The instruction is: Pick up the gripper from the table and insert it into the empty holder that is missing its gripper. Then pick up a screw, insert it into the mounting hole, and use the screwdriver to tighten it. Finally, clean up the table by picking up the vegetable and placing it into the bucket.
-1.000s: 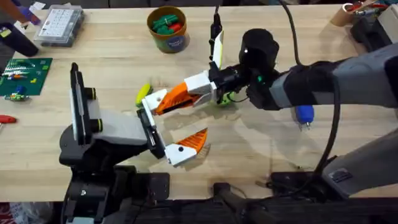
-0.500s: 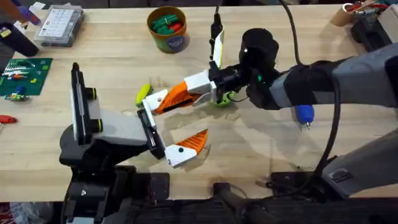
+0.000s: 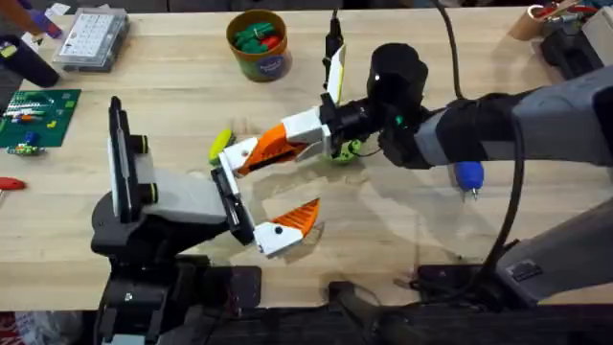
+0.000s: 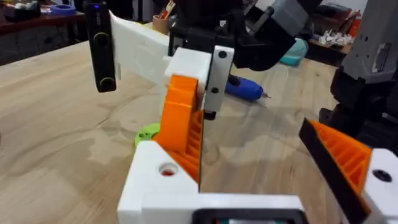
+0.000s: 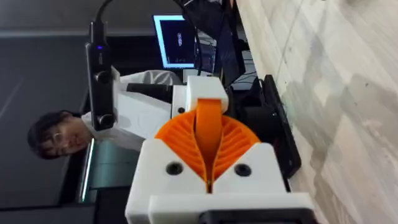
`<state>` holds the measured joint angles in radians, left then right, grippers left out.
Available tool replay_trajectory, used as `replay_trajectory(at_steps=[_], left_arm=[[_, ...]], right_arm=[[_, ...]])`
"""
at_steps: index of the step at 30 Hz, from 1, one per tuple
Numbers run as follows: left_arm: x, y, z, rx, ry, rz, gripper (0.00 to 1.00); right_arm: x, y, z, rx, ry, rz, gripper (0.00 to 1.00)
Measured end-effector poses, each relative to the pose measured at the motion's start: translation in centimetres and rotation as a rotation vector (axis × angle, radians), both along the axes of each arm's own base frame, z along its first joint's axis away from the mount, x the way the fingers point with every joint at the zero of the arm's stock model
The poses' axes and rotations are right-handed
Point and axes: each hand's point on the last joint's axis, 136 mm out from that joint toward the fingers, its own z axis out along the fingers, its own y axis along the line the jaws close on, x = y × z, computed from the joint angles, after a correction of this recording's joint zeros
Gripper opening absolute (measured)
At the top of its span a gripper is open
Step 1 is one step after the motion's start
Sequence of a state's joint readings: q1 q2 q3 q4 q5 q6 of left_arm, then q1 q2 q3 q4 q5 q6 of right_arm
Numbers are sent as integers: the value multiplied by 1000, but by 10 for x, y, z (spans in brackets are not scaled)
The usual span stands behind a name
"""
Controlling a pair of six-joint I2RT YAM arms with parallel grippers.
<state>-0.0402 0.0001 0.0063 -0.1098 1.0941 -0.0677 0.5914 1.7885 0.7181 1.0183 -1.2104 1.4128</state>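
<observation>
The orange gripper piece is off the worktop, held in the air between the two arms. Its near end meets the holder. Its long axis runs roughly level across the overhead view, from the right gripper at the upper right down-left to the holder. We judge that its base end points at the holder and its tapered end lies inside the right gripper's grasp.

The right gripper is clenched on the piece, its ribbed pads pressed to both faces in its own wrist view. The left gripper stands spread wide, with the holder as one jaw and a finished orange-tipped finger as the other.

We take this as the first step, the insertion, near its end but not surely seated. From the left wrist the piece stands against the white bracket just behind the mounting hole, and we cannot tell whether it has gone fully home.

The next move calls for a straight push along that axis, with no twist, until the hole lines up. Then the right gripper can let go and fetch a screw. The screwdriver lies on the worktop under the right arm.
</observation>
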Motion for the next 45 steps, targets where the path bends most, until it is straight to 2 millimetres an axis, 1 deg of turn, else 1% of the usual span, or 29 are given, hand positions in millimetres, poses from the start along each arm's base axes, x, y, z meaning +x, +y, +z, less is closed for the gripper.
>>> replay_trajectory(at_steps=[8,45], left_arm=[[2,1,0,1,0,13,986],[3,2,0,1,-1,17,986]], right_arm=[[-1,4,0,-2,-2,-9,18],[0,5,0,-2,-1,-14,9]])
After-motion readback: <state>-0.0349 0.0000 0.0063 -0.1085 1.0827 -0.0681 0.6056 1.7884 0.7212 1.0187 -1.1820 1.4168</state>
